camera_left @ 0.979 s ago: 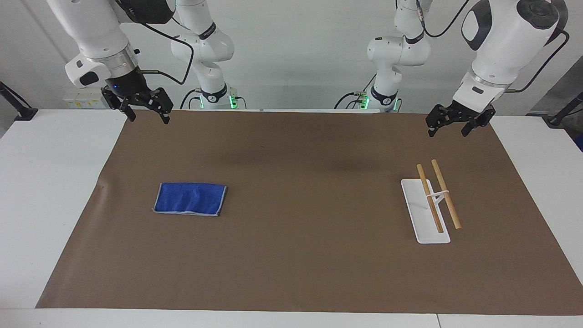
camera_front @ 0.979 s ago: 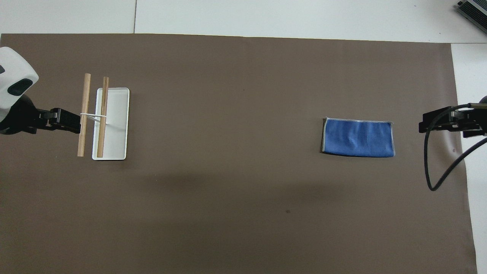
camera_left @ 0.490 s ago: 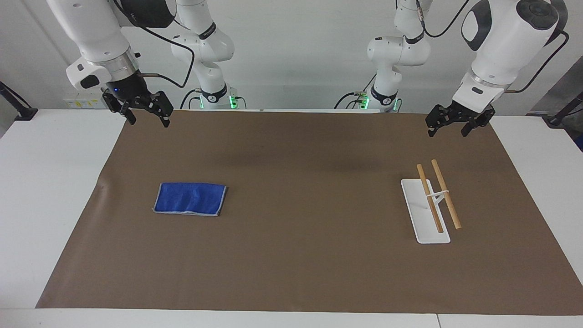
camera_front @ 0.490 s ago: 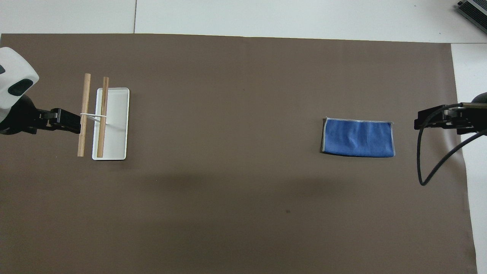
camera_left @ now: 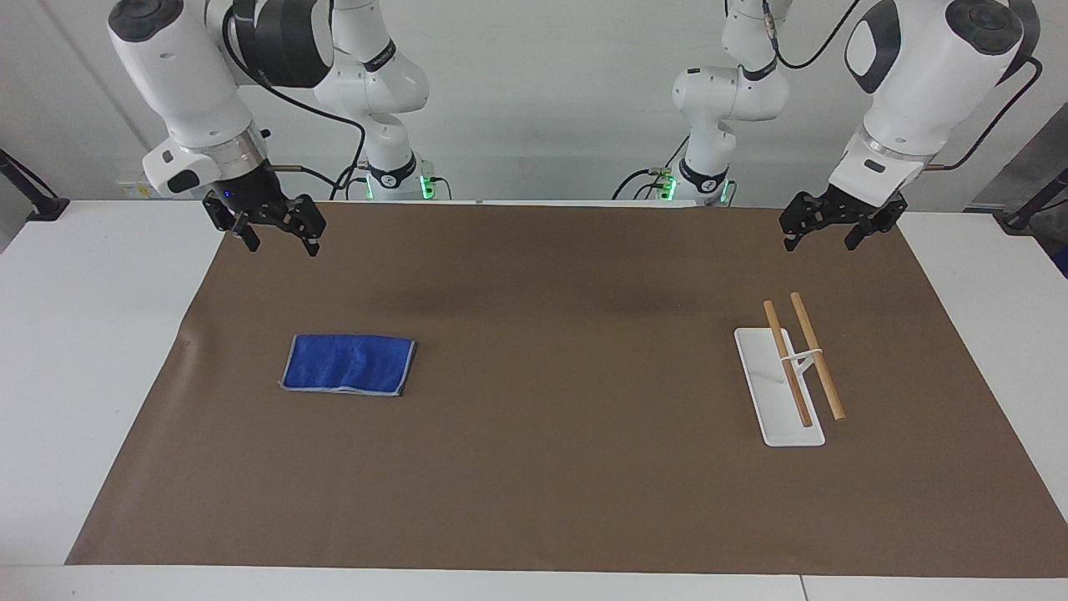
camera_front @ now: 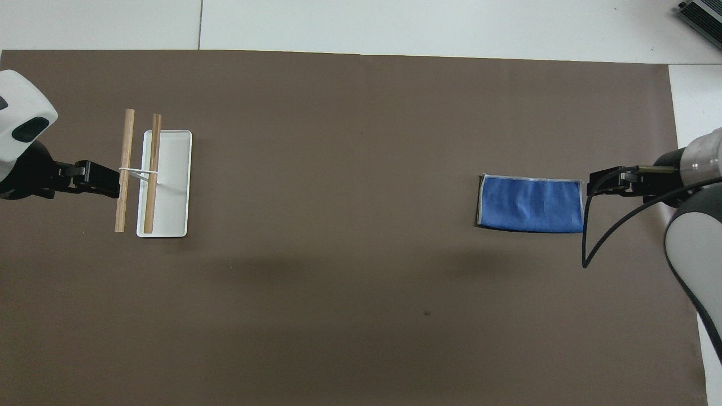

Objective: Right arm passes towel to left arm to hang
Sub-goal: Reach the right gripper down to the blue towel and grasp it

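Facing view | towel (camera_left: 348, 365) flat on mat — right end effector (camera_left: 279, 237) raised, released, apart

White jointed arms (camera_left: 183, 75), silver wrist rings, black end effectors (camera_left: 279, 239), thin black cables

towel (camera_left: 348, 364): flat on brown mat (camera_left: 551, 484) | right pincer (camera_left: 279, 238): open, raised over mat, nearer the robots than towel | left pincer (camera_left: 820, 231): open, raised | rod stand (camera_left: 788, 376): well apart from towel, toward left arm's end
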Robot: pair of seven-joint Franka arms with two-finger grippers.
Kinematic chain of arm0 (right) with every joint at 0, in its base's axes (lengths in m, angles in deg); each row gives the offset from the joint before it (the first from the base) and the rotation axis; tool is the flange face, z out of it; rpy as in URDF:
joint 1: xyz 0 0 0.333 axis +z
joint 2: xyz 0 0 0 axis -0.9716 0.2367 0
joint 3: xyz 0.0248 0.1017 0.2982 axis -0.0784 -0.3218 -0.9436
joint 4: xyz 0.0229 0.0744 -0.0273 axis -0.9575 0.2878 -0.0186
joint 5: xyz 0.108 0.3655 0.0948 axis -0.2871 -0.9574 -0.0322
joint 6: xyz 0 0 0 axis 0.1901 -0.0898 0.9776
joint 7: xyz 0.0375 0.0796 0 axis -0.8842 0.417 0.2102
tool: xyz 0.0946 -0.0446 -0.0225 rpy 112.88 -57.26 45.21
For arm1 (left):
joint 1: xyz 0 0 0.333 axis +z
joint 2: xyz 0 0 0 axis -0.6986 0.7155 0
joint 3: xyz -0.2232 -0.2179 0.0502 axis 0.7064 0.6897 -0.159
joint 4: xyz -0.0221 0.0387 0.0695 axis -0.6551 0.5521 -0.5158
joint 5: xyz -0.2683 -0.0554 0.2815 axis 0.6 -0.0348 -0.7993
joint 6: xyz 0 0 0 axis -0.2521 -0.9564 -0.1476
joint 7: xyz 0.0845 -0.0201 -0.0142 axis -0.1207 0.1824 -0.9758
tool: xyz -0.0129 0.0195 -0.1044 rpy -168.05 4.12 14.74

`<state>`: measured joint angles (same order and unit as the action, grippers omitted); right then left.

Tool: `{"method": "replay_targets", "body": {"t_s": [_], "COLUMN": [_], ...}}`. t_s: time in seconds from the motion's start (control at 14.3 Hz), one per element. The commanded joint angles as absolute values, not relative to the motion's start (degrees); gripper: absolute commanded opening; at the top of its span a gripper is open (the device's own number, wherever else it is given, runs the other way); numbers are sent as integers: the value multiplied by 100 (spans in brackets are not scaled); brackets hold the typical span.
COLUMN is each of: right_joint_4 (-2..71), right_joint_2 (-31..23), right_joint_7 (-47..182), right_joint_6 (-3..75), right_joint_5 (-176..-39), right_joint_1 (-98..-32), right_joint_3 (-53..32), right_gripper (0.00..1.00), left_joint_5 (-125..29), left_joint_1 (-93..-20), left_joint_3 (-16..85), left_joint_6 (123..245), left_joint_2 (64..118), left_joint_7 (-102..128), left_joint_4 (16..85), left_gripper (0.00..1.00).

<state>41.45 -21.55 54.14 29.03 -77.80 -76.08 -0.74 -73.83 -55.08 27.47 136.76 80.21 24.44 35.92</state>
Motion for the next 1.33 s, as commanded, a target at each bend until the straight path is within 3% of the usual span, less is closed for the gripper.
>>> {"method": "replay_targets", "body": {"t_s": [0.0, 0.91, 1.26], "right_joint_4": [4663, 5016, 5095], "right_joint_2": [-2093, -309, -124], "right_joint_7": [5417, 5531, 5531], "right_joint_6": [3606, 5646, 5841], "right_joint_5": [-7773, -7773, -7790], "right_joint_1": [-7657, -7543, -7420], "right_joint_3": [-84, -119, -146], "right_gripper": [100, 100, 100], "left_joint_5": [-7325, -7325, -7325], "left_joint_1": [-5539, -5539, -5539], "left_joint_3": [2728, 2728, 2728], "left_joint_6": [13671, 13671, 13680], "left_joint_2": [7874, 7874, 7874], "left_joint_7": [2425, 2425, 2425], "left_joint_4": [3751, 3751, 3751], "left_gripper": [100, 100, 100]}}
